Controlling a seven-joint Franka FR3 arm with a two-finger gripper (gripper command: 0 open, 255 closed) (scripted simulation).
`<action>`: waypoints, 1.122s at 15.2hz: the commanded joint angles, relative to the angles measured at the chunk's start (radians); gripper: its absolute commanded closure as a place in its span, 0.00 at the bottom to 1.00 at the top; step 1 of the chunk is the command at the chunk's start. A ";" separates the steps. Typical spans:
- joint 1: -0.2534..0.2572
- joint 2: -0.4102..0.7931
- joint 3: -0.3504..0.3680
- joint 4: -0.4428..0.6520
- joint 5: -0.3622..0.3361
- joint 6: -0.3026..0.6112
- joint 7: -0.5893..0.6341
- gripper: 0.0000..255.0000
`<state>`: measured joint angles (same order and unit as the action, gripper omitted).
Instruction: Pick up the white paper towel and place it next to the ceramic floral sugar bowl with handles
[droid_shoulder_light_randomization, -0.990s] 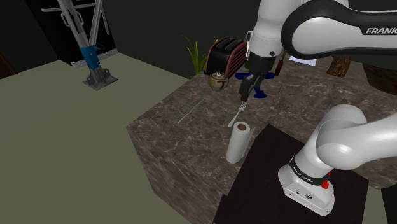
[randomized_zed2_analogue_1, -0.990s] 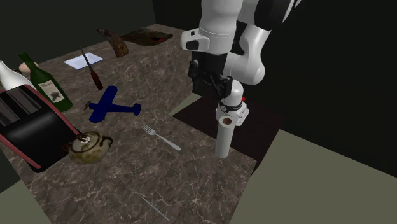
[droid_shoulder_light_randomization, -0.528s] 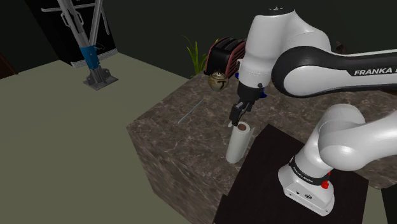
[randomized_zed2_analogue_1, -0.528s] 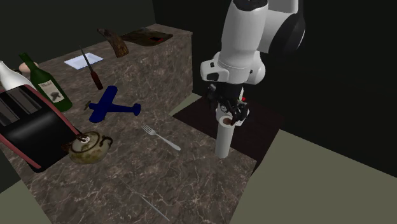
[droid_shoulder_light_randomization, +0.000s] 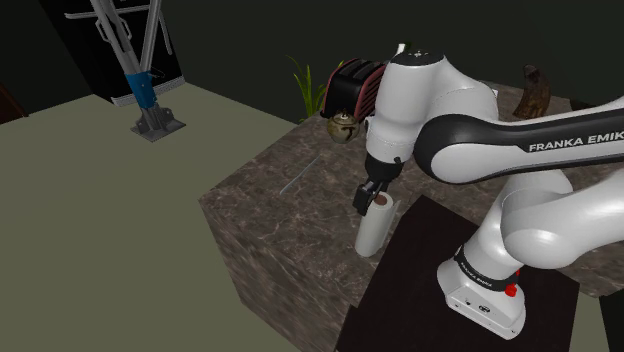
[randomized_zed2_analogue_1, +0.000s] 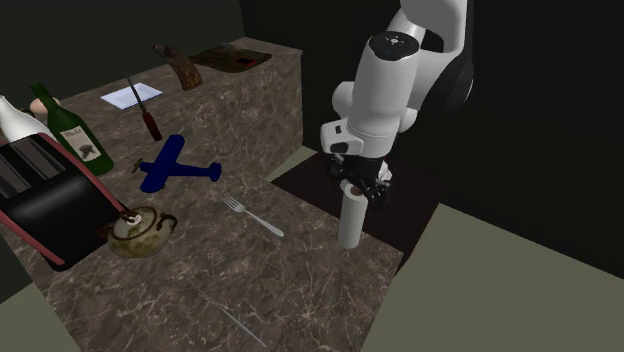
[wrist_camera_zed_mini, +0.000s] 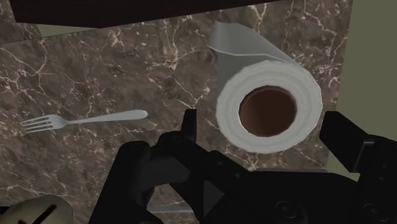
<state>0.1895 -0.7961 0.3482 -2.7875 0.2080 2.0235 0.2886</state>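
Wrist view looks straight down the upright paper towel roll (wrist_camera_zed_mini: 254, 76), standing between the spread, non-touching fingers of the gripper (wrist_camera_zed_mini: 267, 130).

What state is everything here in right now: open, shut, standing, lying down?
End effector: open, straddling the roll's top without clasping it.
Paper towel roll: standing upright on the counter.
Fork: lying flat.
Sugar bowl: upright, lid on.
Green bottle: standing upright.
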 joint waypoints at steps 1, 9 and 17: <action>0.001 0.005 0.003 -0.021 0.003 0.026 -0.002 0.00; 0.001 0.005 0.003 -0.021 0.003 0.026 -0.002 1.00; 0.000 0.007 0.003 -0.020 0.003 0.027 -0.002 1.00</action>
<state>0.1899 -0.7898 0.3508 -2.8058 0.2118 2.0508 0.2862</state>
